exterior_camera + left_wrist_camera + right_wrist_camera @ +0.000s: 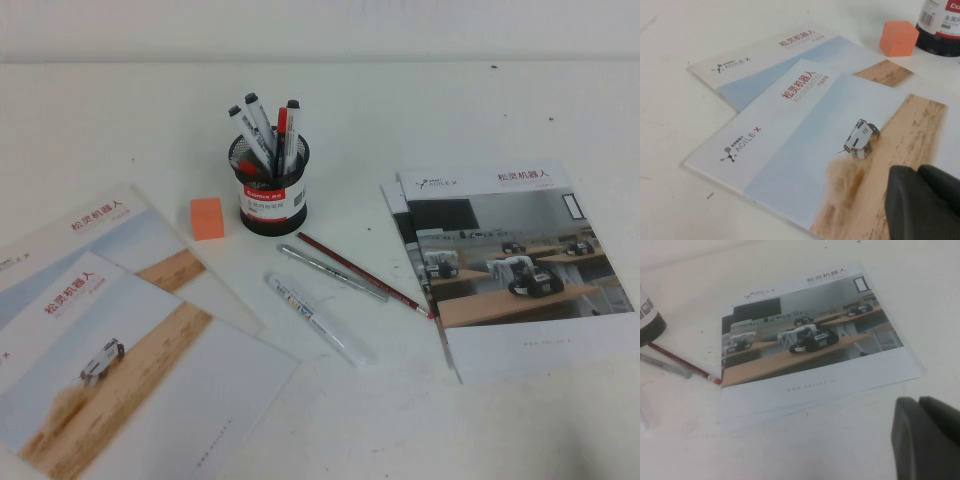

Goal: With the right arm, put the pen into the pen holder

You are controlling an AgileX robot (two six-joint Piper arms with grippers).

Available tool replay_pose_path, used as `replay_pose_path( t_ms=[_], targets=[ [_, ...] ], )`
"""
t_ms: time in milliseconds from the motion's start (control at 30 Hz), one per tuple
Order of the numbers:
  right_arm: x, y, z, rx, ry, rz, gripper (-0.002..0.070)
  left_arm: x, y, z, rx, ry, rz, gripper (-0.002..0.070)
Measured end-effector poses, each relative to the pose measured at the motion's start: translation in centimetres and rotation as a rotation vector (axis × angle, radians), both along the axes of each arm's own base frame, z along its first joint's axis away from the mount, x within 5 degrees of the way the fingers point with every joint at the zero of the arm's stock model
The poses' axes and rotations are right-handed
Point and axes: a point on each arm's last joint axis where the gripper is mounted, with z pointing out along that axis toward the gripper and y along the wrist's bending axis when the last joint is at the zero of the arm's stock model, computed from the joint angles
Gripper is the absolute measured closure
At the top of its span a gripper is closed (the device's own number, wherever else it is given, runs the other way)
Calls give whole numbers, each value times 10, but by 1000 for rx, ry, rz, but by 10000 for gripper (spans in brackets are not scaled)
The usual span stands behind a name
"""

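Note:
The pen (318, 318), a thick white marker, lies flat on the table in front of the pen holder (270, 185). The holder is a black mesh cup with a red-and-white label and holds several markers; it also shows in the left wrist view (942, 25) and the right wrist view (647, 315). Neither arm shows in the high view. My right gripper (917, 402) is shut and empty, above bare table near the right brochure (810, 345). My left gripper (917, 172) is shut and empty over the left brochures (805, 135).
A slim silver pen (333, 272) and a thin dark red pencil (365, 274) lie between the marker and the right brochure (510, 260). An orange block (207, 218) sits left of the holder. Two overlapping brochures (110, 330) cover the front left.

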Motion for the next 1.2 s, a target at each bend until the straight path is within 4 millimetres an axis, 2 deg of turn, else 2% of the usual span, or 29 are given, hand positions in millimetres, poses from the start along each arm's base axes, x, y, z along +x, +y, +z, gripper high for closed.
replay_pose_path(
  t_ms=[300, 400, 533, 633, 700, 1200],
  targets=[
    [0, 3, 1, 119, 3, 7, 695, 0, 0, 0, 0, 0, 0, 676],
    [0, 5, 4, 208, -8, 8, 695, 0, 0, 0, 0, 0, 0, 676],
    [0, 10, 11, 520, -28, 7, 695, 0, 0, 0, 0, 0, 0, 676],
    [0, 14, 18, 857, -20, 5, 695, 0, 0, 0, 0, 0, 0, 676],
    [0, 14, 21, 949, -22, 2, 695, 0, 0, 0, 0, 0, 0, 676],
    [1, 11, 24, 893, -79, -4, 695, 0, 0, 0, 0, 0, 0, 676]
  ],
)
